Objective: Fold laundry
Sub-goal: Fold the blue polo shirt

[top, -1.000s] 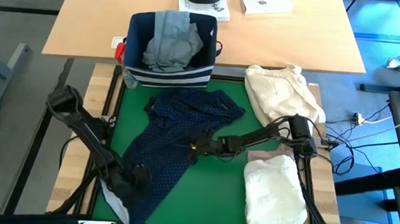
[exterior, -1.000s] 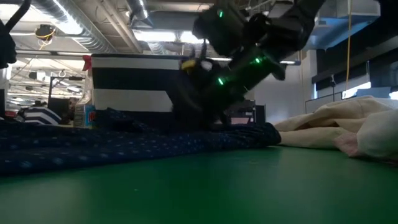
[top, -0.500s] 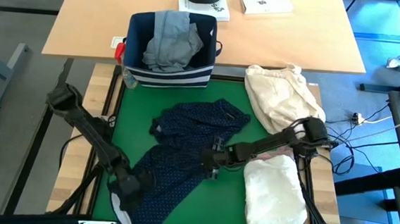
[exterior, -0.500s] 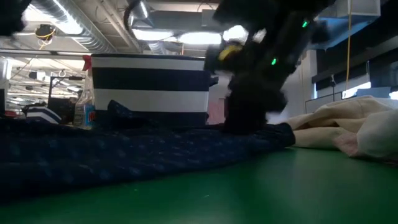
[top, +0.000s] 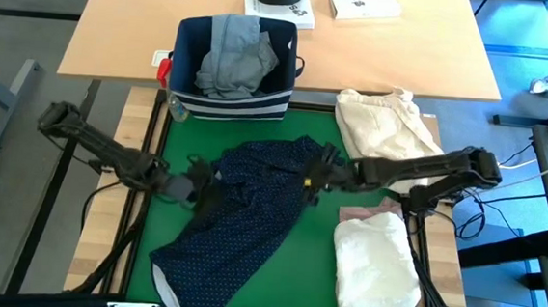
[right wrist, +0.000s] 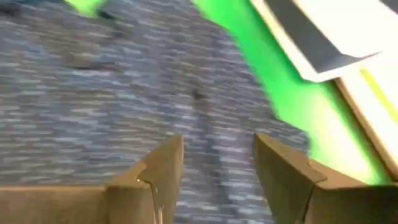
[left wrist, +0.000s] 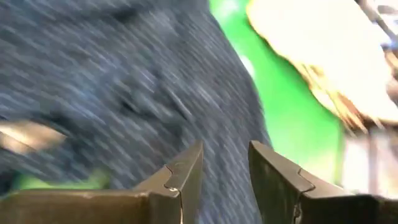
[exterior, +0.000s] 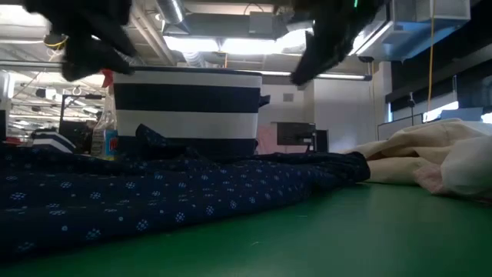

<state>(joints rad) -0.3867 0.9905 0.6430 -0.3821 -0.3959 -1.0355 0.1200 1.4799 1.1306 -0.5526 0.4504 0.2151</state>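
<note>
The navy white-dotted shirt (top: 251, 210) lies rumpled on the green mat (top: 163, 214), running slantwise from the far middle to the near left. My left gripper (top: 206, 182) hangs above its left edge. My right gripper (top: 311, 179) hangs above its far right part. Both are open, with nothing between the fingers in the left wrist view (left wrist: 225, 155) or the right wrist view (right wrist: 217, 146); the shirt (left wrist: 124, 74) shows blurred beyond them. In the low view the shirt (exterior: 154, 196) lies flat and both grippers are up clear of it. The grey jeans (top: 234, 56) sit in the bin.
The navy striped bin (top: 186, 99) stands at the mat's far edge. A cream-beige bundle (top: 387, 132) lies at the far right. A white shirt (top: 372, 272) lies at the near right, a pale pink top (top: 362, 215) beside it. Books lie on the wooden table (top: 406, 56) behind.
Both grippers have risen off the shirt. The left went from the near left corner toward the far edge, the right toward the table's right and far side. The shirt's near part now lies broader, and its right edge has slid toward the right.
</note>
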